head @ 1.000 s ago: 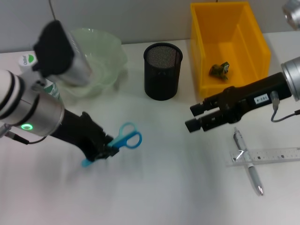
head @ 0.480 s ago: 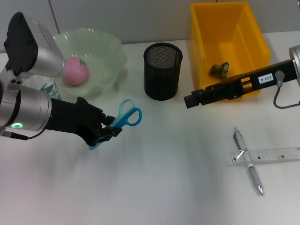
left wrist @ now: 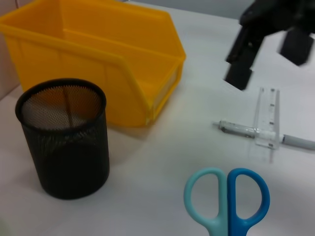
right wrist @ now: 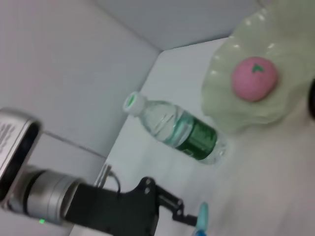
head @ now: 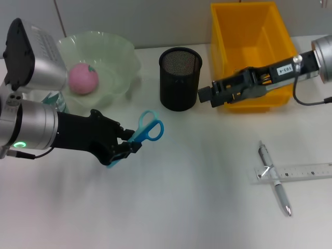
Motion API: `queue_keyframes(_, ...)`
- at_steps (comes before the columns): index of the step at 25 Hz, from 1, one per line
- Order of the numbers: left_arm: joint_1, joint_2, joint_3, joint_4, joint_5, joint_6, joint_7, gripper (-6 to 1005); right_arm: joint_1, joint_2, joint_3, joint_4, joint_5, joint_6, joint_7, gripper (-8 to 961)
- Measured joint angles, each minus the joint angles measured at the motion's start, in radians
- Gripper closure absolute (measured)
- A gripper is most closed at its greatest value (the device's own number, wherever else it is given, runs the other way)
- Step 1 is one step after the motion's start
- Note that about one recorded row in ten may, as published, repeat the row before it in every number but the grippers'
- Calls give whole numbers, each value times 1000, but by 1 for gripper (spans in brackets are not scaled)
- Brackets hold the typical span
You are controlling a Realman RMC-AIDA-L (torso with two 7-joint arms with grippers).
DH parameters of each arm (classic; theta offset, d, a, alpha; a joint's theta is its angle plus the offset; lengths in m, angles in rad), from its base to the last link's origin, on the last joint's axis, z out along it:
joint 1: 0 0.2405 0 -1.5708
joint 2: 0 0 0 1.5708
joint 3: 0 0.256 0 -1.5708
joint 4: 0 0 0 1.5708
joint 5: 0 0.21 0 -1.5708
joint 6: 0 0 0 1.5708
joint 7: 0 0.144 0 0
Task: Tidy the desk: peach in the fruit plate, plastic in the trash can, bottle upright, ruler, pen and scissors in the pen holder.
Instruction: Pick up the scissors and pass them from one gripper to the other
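Your left end effector (head: 126,149) pinches the blue scissors (head: 142,134) by the blades above the counter (head: 197,207), long axis diagonal, handle loops toward 1 o'clock, near the mesh pen holder (head: 179,79). Right end effector (head: 206,95): open and empty. Only the right wrist view fully shows the standing bottle (right wrist: 174,127).

Head view. The left gripper (head: 124,149) was closed on the blades of the blue scissors (head: 142,134), the handles pointing up and right, left of the black mesh pen holder (head: 179,79). The peach (head: 83,79) lay in the green fruit plate (head: 116,57) at far left. The right gripper (head: 206,95) hung just right of the pen holder, before the yellow trash can (head: 252,54). At near right, the pen (head: 275,180) lay across the ruler (head: 301,171).
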Motion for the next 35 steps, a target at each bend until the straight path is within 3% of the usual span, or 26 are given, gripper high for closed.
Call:
queue_keyframes(1, -3, 1, -9, -16, 0, -5, 11, 732, 23, -18, -2, 52, -1, 32, 10, 233)
queue_keyframes(5, -15, 2, -20, -39, -2, -8, 24, 730, 55, -35, -5, 102, -6, 67, 16, 233)
queue_keyframes(11, -55, 0, -37, -94, -3, -10, 73, 725, 116, -37, -44, 160, -31, 155, 30, 233)
queue_keyframes(16, -67, 0, -33, -114, -5, -20, 86, 722, 153, -18, -103, 196, -35, 226, 51, 233)
queue_keyframes(35, -71, -3, -13, -171, -6, -93, 125, 709, 141, 54, -100, 210, -36, 285, 72, 234)
